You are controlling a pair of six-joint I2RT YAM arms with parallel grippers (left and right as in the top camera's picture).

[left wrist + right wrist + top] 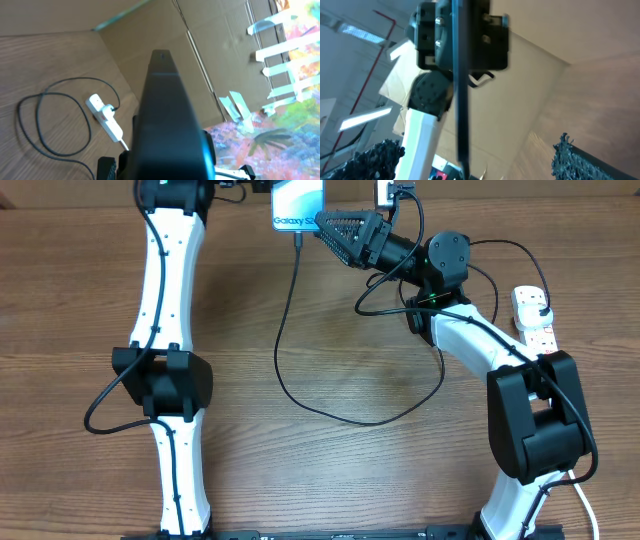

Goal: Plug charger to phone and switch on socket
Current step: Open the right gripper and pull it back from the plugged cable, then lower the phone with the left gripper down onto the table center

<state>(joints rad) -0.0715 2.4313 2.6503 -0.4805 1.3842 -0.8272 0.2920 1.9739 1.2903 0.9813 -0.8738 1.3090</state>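
Black, limp and light, the charger (283,330) trails from the phone (298,202), clamped far-centre in the left gripper (462,50), and probably handles best by its stiff connector (298,238), just beside the right gripper (335,235), fingers spread.

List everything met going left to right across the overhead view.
left arm → phone → right end effector → white power strip
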